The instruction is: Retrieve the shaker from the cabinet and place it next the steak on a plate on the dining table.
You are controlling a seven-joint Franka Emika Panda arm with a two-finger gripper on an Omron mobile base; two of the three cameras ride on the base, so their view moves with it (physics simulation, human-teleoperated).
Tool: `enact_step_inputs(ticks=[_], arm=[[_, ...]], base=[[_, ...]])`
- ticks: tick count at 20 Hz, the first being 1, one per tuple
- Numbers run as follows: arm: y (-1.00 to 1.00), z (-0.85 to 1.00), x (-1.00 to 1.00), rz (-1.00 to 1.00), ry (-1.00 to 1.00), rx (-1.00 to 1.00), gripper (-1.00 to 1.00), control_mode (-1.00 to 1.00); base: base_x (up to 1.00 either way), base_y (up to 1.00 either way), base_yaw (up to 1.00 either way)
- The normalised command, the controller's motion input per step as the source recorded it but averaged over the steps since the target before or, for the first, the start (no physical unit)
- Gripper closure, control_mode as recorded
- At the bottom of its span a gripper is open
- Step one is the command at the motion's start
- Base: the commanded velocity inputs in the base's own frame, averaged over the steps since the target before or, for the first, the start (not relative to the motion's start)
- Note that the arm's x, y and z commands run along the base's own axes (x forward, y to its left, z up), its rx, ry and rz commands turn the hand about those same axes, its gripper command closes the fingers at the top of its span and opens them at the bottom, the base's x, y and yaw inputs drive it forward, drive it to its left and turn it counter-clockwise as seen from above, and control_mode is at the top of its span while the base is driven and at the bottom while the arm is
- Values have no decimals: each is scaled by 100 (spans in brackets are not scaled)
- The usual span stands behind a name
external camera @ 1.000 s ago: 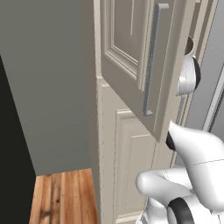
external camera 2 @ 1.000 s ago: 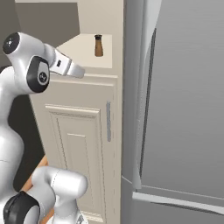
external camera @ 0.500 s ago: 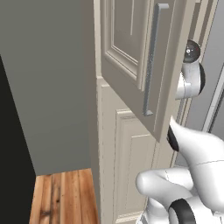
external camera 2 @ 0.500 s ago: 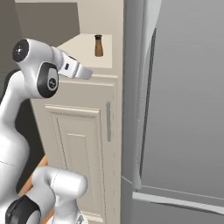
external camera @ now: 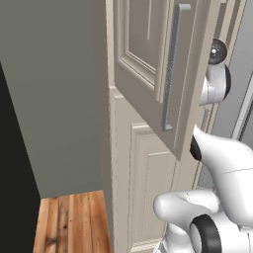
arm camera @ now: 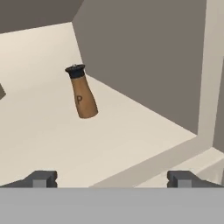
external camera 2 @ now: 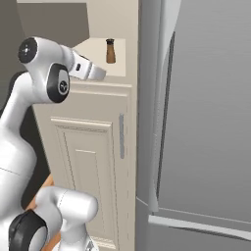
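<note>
Standing upright on the open cabinet (external camera 2: 98, 147) shelf, the shaker (arm camera: 81, 92) shows a letter "P". The claw (arm camera: 112, 178) is wide open, empty, and has moved closer to the shelf edge than before.

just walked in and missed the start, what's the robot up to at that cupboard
The robot arm is reaching toward the open upper compartment of the cabinet, where the shaker stands upright on the shelf. Its gripper is open and empty, the fingers short of the shaker with bare shelf between them. The cabinet door is swung open to the arm's left. Nothing is grasped yet.
</note>
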Motion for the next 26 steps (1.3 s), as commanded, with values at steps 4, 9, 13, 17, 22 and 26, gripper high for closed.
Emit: enact_step_inputs(ticks=[4,9,13,17,22,26], arm=[[0,27,15,0,0,0,-100,-100],[-2,10,11,0,2,0,-100,-100],[0,1,13,0,2,0,-100,-100],[0,0,19,0,0,0,-100,-100],[0,0,29,0,0,0,-100,-100],[0,0,35,0,0,0,-100,-100]], base=[[0,0,0],[0,0,0],[0,0,0],[0,0,0],[0,0,0],[0,0,0]])
